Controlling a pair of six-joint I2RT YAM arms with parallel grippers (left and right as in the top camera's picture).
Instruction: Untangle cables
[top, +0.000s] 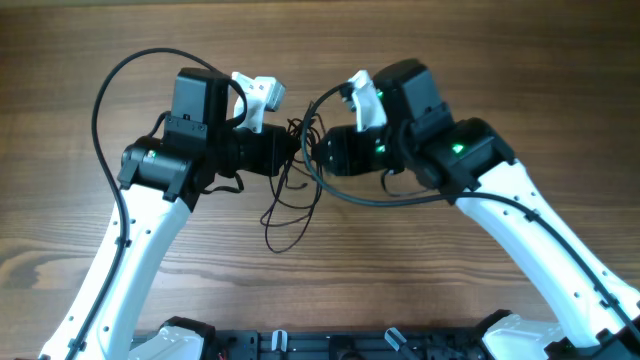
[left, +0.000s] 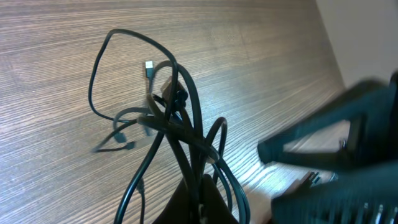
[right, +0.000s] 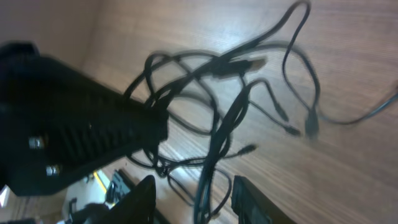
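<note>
Left pincer: closed on the cables. Several strands are gathered at its tips and rise from it in a knotted bunch. Judged purpose: an anchor that holds the knot up so single strands can be drawn out.

Right pincer: fingers stand apart, with several strands running between them ungripped. Judged to be lining up for a take.

In the left wrist view a silver-tipped plug hangs free at 11 o'clock of the knot.

Overhead, both pincers face each other at centre with the knot between them. Loose loops trail toward 6 o'clock; contact with the desk cannot be told.

Desk: brown wood grain, matte.

Room: a pale area lies beyond the desk edge at 2 o'clock; wall or floor cannot be told.
</note>
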